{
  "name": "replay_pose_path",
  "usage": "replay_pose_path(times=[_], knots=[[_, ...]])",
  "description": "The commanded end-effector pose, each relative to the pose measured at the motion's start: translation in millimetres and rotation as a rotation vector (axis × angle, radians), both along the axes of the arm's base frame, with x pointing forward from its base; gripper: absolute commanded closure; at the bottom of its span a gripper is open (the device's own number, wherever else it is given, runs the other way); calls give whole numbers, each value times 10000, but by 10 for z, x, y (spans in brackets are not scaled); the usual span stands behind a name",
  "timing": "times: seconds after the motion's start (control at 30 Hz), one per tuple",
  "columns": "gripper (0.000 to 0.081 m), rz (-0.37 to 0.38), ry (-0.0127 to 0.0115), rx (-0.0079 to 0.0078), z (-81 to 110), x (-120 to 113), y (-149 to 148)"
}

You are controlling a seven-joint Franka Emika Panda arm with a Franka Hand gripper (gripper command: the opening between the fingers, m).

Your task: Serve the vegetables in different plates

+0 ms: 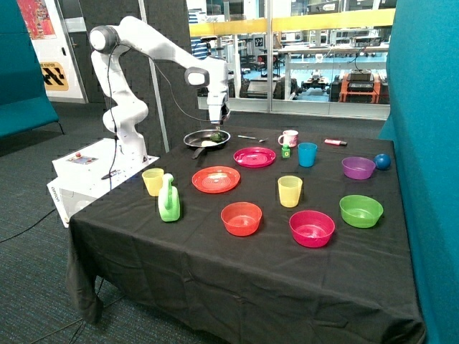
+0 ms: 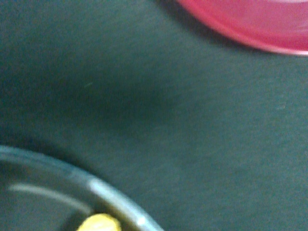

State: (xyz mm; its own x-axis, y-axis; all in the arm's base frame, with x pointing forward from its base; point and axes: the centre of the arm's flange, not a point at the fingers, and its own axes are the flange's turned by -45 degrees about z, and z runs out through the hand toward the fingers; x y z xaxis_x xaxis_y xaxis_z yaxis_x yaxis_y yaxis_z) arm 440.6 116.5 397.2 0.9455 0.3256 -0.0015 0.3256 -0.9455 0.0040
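In the outside view, the gripper [image 1: 216, 118] hangs just above the black frying pan [image 1: 206, 137] at the far edge of the surface [image 1: 237, 265]. Whether the jaws are wide or narrow cannot be told. The dark green vegetable [image 1: 216, 135] and the yellow vegetable [image 1: 209, 143] lie in the pan. The magenta plate [image 1: 254, 157] and red-orange plate [image 1: 216, 179] are near, with bare cloth between them.

In the wrist view, the pan rim [image 2: 110, 192] and the magenta plate edge [image 2: 250, 26] are well apart; a yellow piece [image 2: 98, 224] shows inside the rim.
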Motion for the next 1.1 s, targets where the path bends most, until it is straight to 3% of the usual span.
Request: replay_pose_path(times=[0.0,0.13,0.2,0.33,0.47,1.07], knots=[[340,1253,2,43,-128,-331,452],[353,2187,4,43,-163,-500,647],[333,2232,4,43,-166,-544,700],[163,2320,4,43,-165,-573,785],[66,2280,4,43,-173,-584,880],[3,2528,5,43,-359,-812,1293]])
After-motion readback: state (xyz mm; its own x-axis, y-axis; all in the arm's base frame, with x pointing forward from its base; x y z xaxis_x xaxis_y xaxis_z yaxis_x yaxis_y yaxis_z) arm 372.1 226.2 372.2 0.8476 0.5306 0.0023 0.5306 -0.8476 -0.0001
